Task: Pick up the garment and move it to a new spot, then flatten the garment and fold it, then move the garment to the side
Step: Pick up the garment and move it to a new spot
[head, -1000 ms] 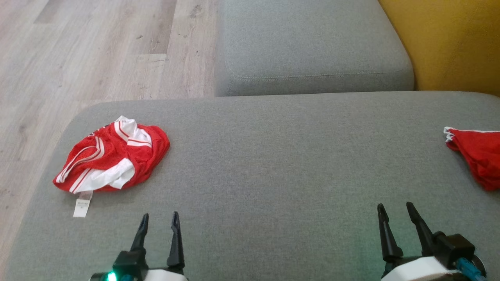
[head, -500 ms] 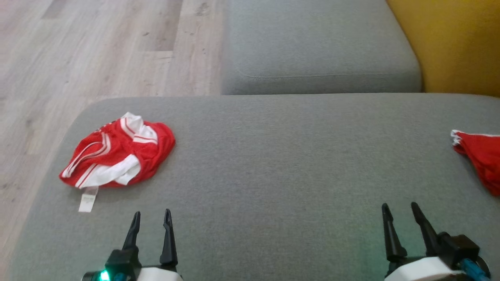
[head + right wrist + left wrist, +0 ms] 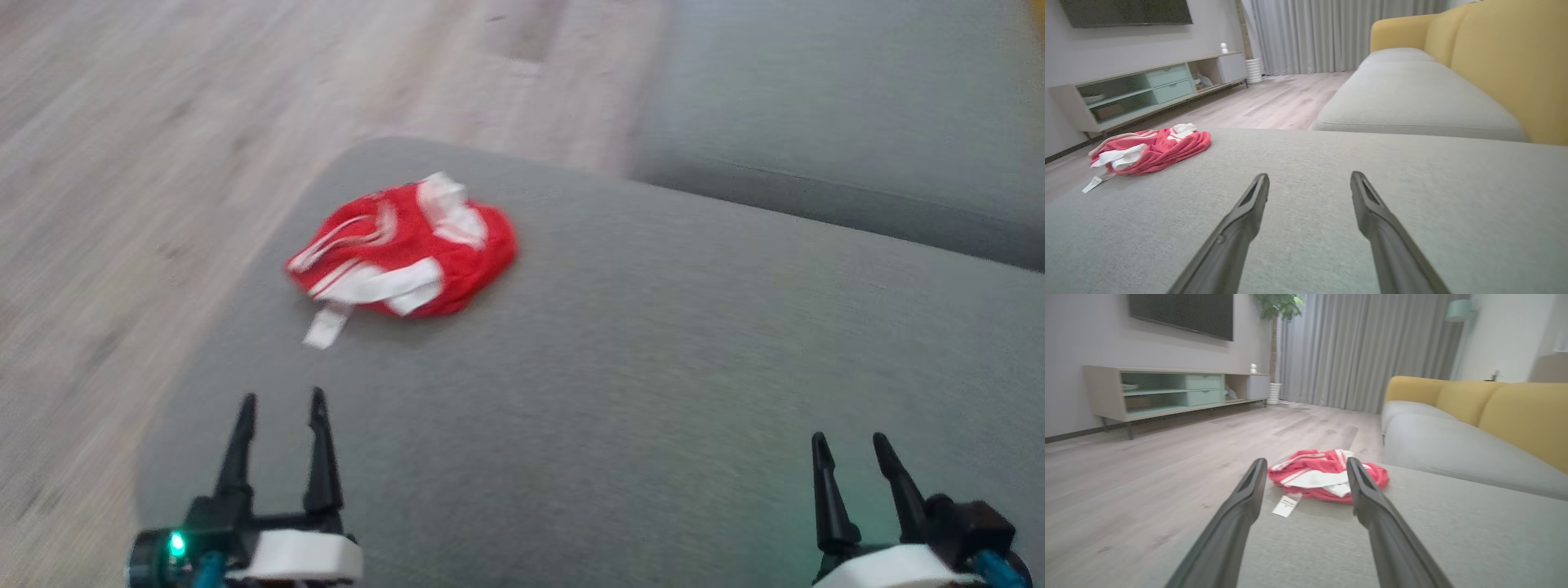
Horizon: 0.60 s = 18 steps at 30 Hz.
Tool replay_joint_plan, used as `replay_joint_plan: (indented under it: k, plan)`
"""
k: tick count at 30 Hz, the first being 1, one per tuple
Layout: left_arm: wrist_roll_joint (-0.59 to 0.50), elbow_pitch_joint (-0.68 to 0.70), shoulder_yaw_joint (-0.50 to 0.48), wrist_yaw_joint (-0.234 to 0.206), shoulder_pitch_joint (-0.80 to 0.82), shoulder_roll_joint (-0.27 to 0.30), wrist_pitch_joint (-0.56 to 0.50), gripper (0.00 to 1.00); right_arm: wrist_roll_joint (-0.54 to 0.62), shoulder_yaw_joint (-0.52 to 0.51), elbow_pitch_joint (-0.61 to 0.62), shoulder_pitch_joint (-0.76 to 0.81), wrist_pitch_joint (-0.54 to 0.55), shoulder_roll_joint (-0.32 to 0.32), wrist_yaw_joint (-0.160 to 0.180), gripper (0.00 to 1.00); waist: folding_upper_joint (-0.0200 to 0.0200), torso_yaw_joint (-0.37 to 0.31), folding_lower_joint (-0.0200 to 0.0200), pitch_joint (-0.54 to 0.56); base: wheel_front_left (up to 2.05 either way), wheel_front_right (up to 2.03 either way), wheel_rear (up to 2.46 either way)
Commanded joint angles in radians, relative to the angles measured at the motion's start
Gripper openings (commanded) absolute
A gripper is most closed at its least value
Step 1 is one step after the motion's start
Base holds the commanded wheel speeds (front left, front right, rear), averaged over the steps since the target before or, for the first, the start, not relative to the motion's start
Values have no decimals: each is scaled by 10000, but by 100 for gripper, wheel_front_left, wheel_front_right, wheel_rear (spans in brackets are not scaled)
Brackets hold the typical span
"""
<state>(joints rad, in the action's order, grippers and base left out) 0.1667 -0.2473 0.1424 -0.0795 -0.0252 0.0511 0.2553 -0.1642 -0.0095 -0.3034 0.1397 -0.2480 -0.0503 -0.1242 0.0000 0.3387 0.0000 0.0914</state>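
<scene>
A crumpled red garment [image 3: 404,257] with white stripes and a loose white label [image 3: 325,328] lies near the left end of the grey sofa cushion [image 3: 653,367]. In the left wrist view the garment [image 3: 1327,475] sits straight ahead, beyond the fingertips. The right wrist view has the garment [image 3: 1149,149] far off to the left. My left gripper [image 3: 280,406] is open at the lower left, well short of the garment, with nothing between its fingers. My right gripper [image 3: 849,449] is open at the lower right over bare cushion.
Wooden floor [image 3: 163,122] lies beyond the cushion's left edge. A second grey seat [image 3: 857,106] with a yellow backrest [image 3: 1515,61] stands behind. A TV cabinet [image 3: 1167,390] and curtains [image 3: 1363,347] are across the room.
The head camera has swung left, so the whole picture shifted right and blurred; the second red cloth at the right edge has left the view. Both grippers remain open and low.
</scene>
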Motion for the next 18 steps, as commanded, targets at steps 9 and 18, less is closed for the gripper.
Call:
replay_joint_plan:
  k: [9,18]
  plan:
    - [-382,1021,-1355,25,640,-2,65,100,183,232,253,-1148,-137,-706,-65,100,0,1915,0,-1370,0,0,0]
    - [-819,-335,-1125,735,3470,119,65,100,389,-193,602,-1319,-137,-2153,-65,100,0,1868,0,-3090,0,0,0]
